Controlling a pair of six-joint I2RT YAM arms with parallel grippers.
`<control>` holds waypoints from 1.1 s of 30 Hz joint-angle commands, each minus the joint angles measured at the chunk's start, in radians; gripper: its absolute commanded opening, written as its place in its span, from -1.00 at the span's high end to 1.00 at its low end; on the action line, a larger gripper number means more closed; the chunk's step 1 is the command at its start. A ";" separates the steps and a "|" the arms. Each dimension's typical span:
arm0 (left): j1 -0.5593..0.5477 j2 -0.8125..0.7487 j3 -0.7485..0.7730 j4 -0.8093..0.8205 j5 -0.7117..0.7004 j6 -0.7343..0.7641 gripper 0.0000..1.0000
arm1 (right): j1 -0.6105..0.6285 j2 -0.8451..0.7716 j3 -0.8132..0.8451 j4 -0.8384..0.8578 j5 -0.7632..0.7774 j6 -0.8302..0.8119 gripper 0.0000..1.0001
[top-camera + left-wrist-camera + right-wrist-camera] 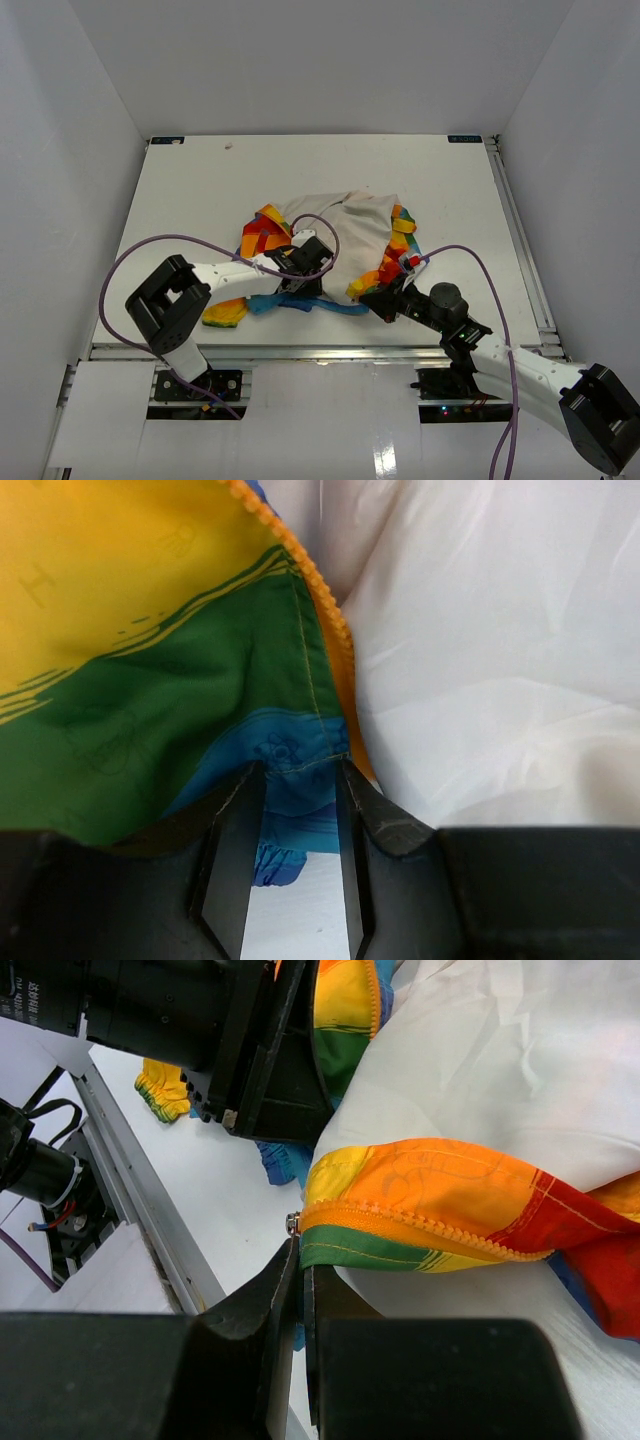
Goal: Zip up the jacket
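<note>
The left gripper [290, 880] is closing on the jacket [340, 225] hem; the right gripper [300, 1305] is pinched shut on the other edge. The zip teeth [440, 1225] are seen apart — nothing joined yet — so the whole zipping is judged to remain.

Overhead camera looks down from behind; both wrist cameras sit close on the jacket [340, 235]'s front edge

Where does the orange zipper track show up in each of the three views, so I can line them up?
Top external: too small to pick out; only the jacket at table centre.
Left wrist: orange zipper runs from top centre down toward the fingers.
Right wrist: zipper runs across centre-right, above the fingers.
Shared landmark: cream lining.
</note>
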 commanded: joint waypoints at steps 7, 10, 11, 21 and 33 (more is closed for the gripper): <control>-0.008 0.053 -0.062 0.011 -0.011 -0.023 1.00 | 0.001 -0.008 -0.018 0.028 0.010 -0.012 0.85; -0.008 0.012 -0.076 0.011 -0.020 -0.020 1.00 | 0.001 -0.003 -0.020 0.031 0.011 -0.012 0.84; -0.008 -0.002 -0.082 0.009 -0.024 -0.018 1.00 | 0.001 -0.002 -0.020 0.030 0.011 -0.012 0.84; -0.006 -0.176 -0.118 -0.198 -0.183 -0.024 0.99 | 0.002 0.011 -0.017 0.028 0.015 -0.010 0.84; -0.008 -0.449 -0.217 -0.172 0.056 0.153 1.00 | 0.001 0.062 -0.006 0.031 0.052 -0.019 0.85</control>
